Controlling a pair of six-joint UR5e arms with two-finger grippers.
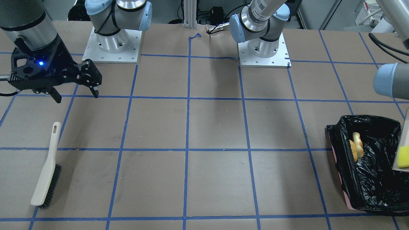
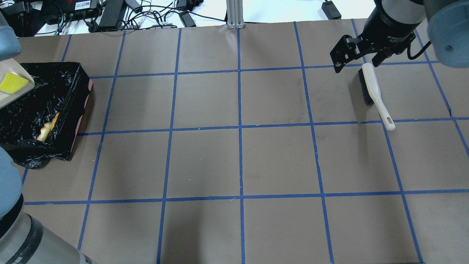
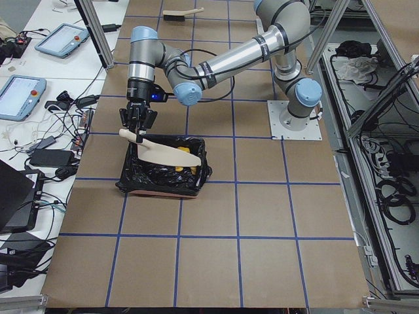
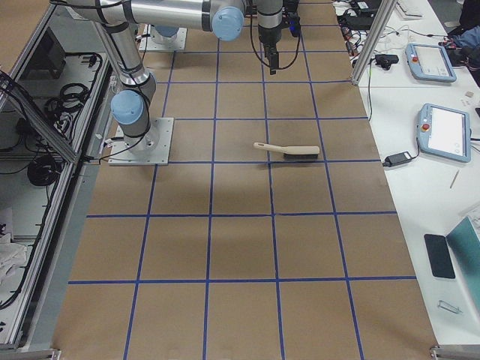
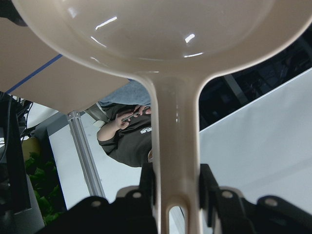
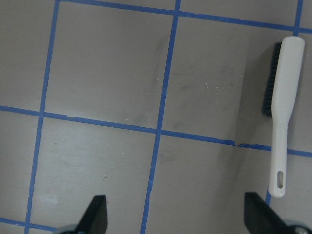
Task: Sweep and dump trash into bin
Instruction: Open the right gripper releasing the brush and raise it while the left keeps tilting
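Dump | left fingers (image 5: 205, 183) pinch dustpan (image 5: 161, 29) by handle, its lip slanting toward 4 o'clock over bin (image 1: 374, 179), sponge (image 1: 403, 156) on it | right fingers (image 6: 95, 217) spread near brush (image 1: 48, 169), well apart.

bin (image 2: 78, 121): table's (image 2: 238, 161) left end | croissant (image 2: 47, 129): in bin | sponge (image 2: 11, 83): apparently on dustpan (image 3: 163, 152), over bin | brush (image 2: 372, 91): on table, right side, well apart from bin
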